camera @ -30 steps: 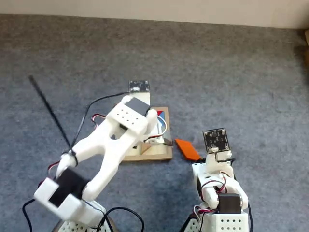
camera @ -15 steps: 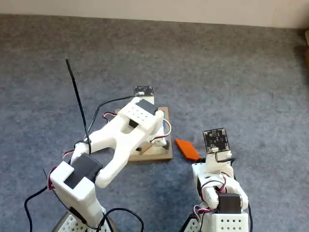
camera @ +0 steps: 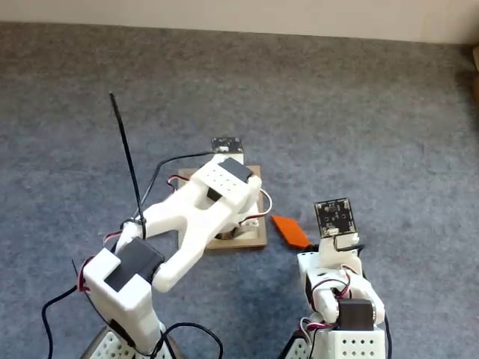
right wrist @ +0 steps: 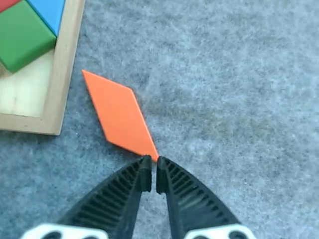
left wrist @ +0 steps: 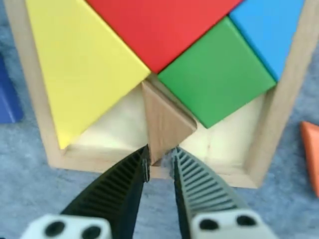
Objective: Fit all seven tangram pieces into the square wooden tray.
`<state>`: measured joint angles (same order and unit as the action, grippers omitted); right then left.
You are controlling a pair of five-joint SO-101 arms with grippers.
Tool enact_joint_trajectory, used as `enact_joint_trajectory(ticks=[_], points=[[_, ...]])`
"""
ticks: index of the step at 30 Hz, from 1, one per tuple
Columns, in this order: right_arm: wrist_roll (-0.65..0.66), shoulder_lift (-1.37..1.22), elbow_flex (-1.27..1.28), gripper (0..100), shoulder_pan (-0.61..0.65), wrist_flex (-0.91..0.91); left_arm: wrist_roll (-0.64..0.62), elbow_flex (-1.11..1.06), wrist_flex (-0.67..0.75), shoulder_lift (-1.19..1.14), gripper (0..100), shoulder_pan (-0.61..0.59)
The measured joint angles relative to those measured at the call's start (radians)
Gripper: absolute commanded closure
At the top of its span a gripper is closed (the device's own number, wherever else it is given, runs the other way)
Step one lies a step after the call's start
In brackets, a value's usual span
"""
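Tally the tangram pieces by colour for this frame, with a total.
yellow piece: 1
red piece: 1
green piece: 1
light blue piece: 1
dark blue piece: 1
bare wood piece: 1
orange piece: 1
Total: 7

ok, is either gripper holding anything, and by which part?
Left gripper pinches the plain wooden triangle by one corner, over the tray. Right gripper is shut, holding nothing; the orange parallelogram lies just past its tips.
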<state>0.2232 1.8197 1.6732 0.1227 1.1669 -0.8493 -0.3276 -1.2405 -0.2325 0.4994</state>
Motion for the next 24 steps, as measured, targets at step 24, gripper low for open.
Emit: enact_joint_trajectory(ticks=[24], points=[[0.000,0.000,0.000,96.4,0.000,0.000,-0.183,0.000,0.097,0.091,99,0.003]])
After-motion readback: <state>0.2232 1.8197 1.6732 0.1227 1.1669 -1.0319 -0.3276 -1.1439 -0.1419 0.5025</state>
